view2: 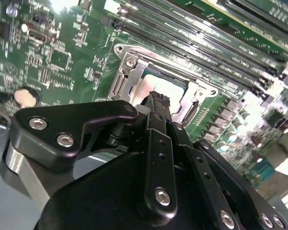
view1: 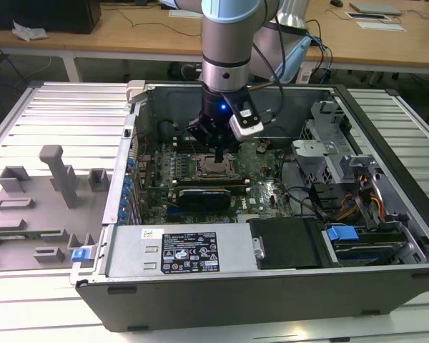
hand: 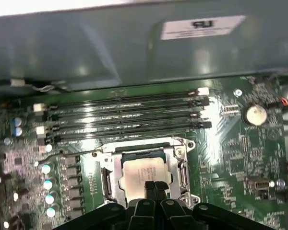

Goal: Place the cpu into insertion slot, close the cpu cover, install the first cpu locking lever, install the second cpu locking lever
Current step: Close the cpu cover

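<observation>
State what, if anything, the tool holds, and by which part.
Nothing is held. The tool is shut with nothing in it, its tip at the top of the cpu.

In the exterior view soft white light falls from above, so the pale worktop (view1: 64, 107) on the exterior view's left looks bright. The inside of the computer case (view1: 272, 293) is darker, with shade under the arm and a small blue lamp (view1: 222, 108) glowing on it. In the first wrist view the case wall (hand: 86, 52) looks washed out and light shines off the memory slots (hand: 134, 115) and the cpu (hand: 143, 171), while in the second wrist view the black fingers (view2: 156, 110) are very dark and white glare spots sit on the green motherboard (view2: 53, 62).
</observation>
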Controlling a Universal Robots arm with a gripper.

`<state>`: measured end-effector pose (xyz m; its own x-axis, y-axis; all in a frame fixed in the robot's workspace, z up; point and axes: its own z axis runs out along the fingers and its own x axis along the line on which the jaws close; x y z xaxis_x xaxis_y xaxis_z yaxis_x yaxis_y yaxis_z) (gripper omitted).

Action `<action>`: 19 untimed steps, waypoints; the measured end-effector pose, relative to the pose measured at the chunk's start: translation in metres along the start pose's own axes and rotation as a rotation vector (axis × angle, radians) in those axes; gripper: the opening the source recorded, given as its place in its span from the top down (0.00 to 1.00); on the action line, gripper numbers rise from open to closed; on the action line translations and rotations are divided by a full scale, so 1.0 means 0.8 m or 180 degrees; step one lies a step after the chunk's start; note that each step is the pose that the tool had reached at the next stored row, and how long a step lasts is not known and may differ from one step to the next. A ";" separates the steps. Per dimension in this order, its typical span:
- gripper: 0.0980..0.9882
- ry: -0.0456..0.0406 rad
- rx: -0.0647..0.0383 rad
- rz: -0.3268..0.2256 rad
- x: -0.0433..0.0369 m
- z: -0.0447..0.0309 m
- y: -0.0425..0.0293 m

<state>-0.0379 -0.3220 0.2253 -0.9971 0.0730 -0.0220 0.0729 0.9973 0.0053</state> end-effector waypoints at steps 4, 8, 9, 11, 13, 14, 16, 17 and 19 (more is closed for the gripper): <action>0.99 0.0002 -0.0008 -0.0363 0.000 0.0002 0.0000; 0.99 0.0003 -0.0012 -0.0525 0.000 0.0003 0.0000; 0.99 0.0003 -0.0011 -0.0518 0.000 -0.0002 -0.0001; 0.99 -0.0001 -0.0010 -0.0474 0.000 -0.0036 0.0000; 0.99 -0.0004 -0.0010 -0.0447 0.000 -0.0065 0.0000; 0.99 -0.0005 -0.0010 -0.0435 0.000 -0.0067 0.0000; 0.99 -0.0005 -0.0010 -0.0402 0.000 -0.0067 0.0000; 0.99 -0.0005 -0.0009 -0.0388 0.001 -0.0068 0.0000; 0.99 -0.0005 -0.0008 -0.0369 0.002 -0.0069 -0.0001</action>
<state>-0.0396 -0.3220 0.2308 -0.9988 -0.0429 -0.0243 -0.0430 0.9991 0.0051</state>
